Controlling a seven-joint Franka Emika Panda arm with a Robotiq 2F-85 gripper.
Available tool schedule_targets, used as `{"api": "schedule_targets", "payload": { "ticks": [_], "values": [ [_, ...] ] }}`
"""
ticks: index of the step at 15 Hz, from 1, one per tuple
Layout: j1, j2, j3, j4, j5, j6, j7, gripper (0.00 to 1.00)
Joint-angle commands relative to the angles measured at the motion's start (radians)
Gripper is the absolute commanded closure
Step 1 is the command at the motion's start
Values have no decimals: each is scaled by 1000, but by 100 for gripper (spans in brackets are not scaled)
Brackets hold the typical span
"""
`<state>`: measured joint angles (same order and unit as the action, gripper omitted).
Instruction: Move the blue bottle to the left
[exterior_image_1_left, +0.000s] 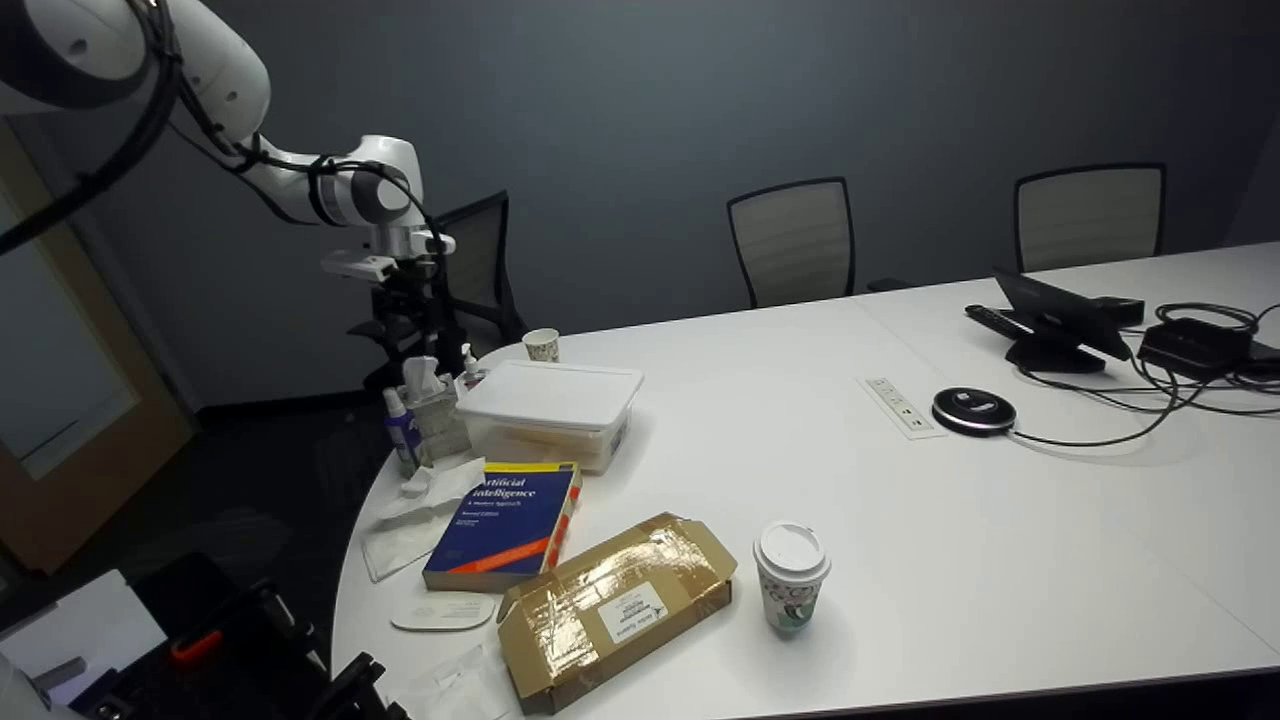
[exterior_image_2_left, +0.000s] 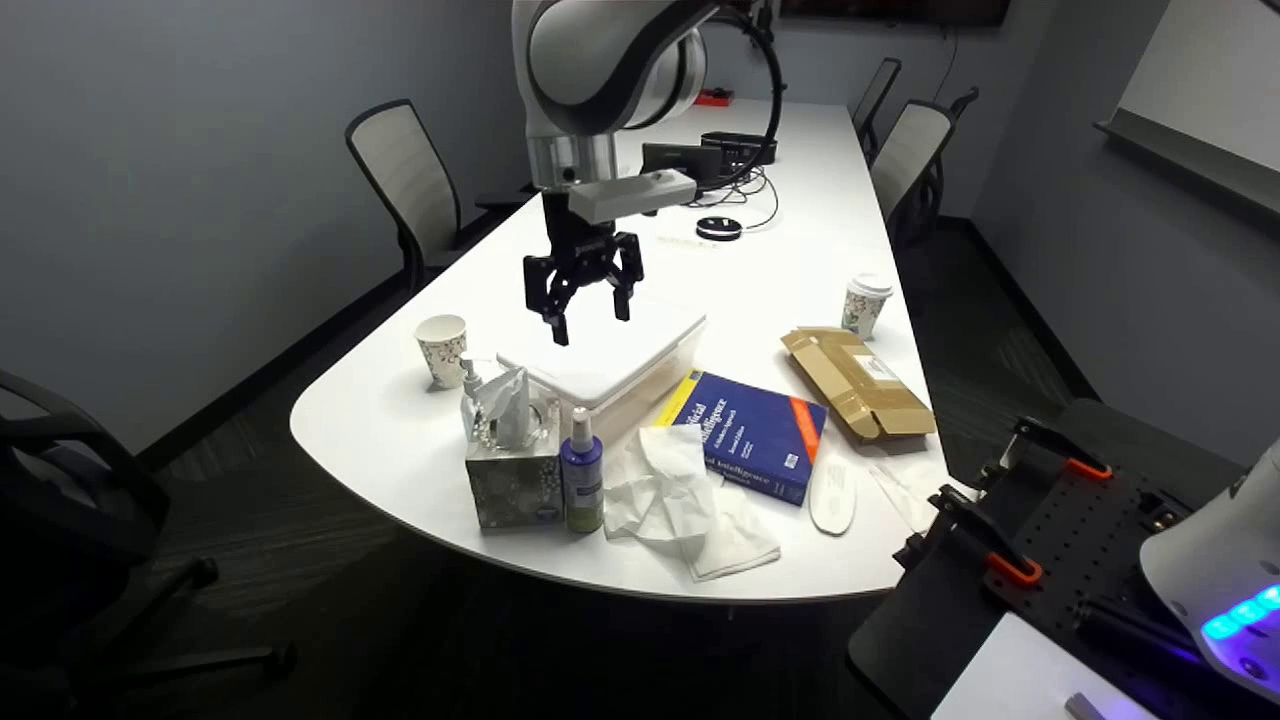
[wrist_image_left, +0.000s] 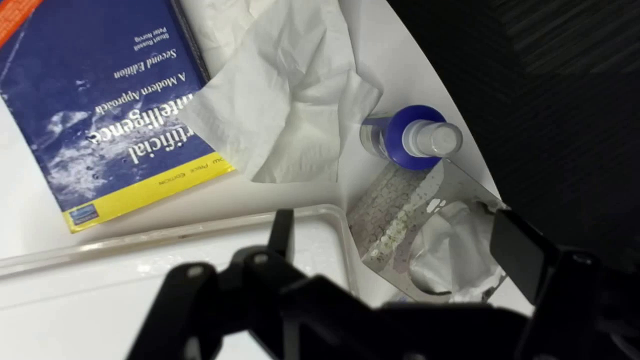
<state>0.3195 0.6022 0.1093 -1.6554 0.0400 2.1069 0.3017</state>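
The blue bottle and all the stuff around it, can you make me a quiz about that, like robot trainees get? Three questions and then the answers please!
1. Pick one: which thing is right beside the blue bottle?
a) the lidded paper cup
b) the tissue box
c) the brown cardboard box

2. True or false: the gripper is holding the blue bottle.

3. Read it: which edition does the cover of the blue book name?

Key:
1. b
2. False; the gripper is open and holds nothing.
3. Second Edition
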Motion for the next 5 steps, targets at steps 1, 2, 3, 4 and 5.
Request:
{"api": "schedule_targets", "payload": {
  "ticks": [1,2,3,4,5],
  "values": [
    [-33,-105,5,-107,39,29,21,0],
    [-40,-111,5,-111,43,31,15,0],
    [-47,-113,6,-110,46,29,9,0],
    [-52,-105,7,-99,45,21,2,0],
    [-54,-87,8,-72,39,0,-9,0]
  ]
}}
